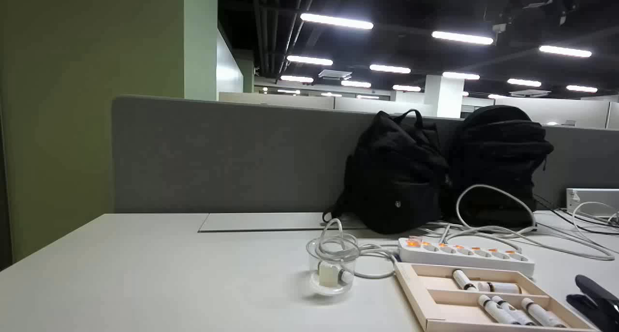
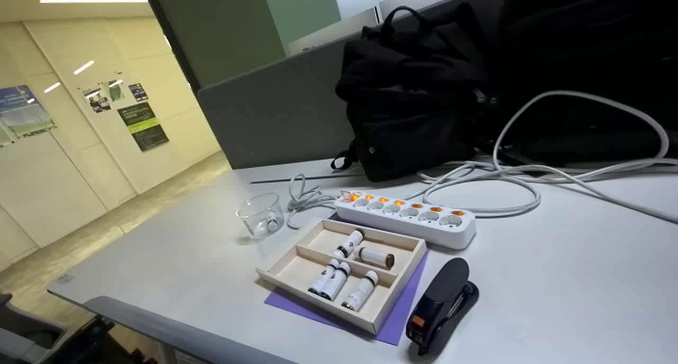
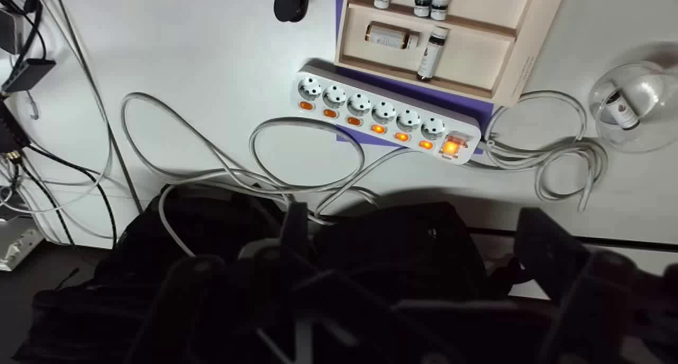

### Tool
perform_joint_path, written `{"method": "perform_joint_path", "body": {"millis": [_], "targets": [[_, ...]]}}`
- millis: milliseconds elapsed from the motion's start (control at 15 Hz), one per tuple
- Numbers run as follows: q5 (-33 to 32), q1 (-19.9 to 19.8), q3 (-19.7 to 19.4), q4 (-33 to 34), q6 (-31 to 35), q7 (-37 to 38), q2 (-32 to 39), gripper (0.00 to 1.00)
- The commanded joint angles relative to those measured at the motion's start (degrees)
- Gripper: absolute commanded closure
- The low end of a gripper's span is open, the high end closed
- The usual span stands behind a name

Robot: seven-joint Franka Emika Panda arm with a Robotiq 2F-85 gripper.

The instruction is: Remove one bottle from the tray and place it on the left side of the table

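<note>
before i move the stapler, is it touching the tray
Apart: an exterior view shows part of the purple sheet in the gap between the stapler and the tray.

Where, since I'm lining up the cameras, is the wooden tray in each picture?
In an exterior view: tray at lower right, reaching the bottom edge.
In an exterior view: tray below the middle, seen whole.
In the wrist view: tray right of centre, cut by the top edge.
Shared landmark: the white power strip, beside it in all three.
</note>
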Motion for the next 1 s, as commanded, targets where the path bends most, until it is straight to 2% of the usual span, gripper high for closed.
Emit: {"method": "perform_joint_path", "body": {"millis": [0, 600, 933], "targets": [[-0.46, 0.89, -0.71, 0.14, -0.17, 0.39, 0.07, 0.00], [-0.46, 0.89, -0.70, 0.17, -0.08, 0.39, -0.04, 0.00], [-8.83, 1.32, -4.16, -0.72, 7.93, -15.29, 9.95, 0.00]]}}
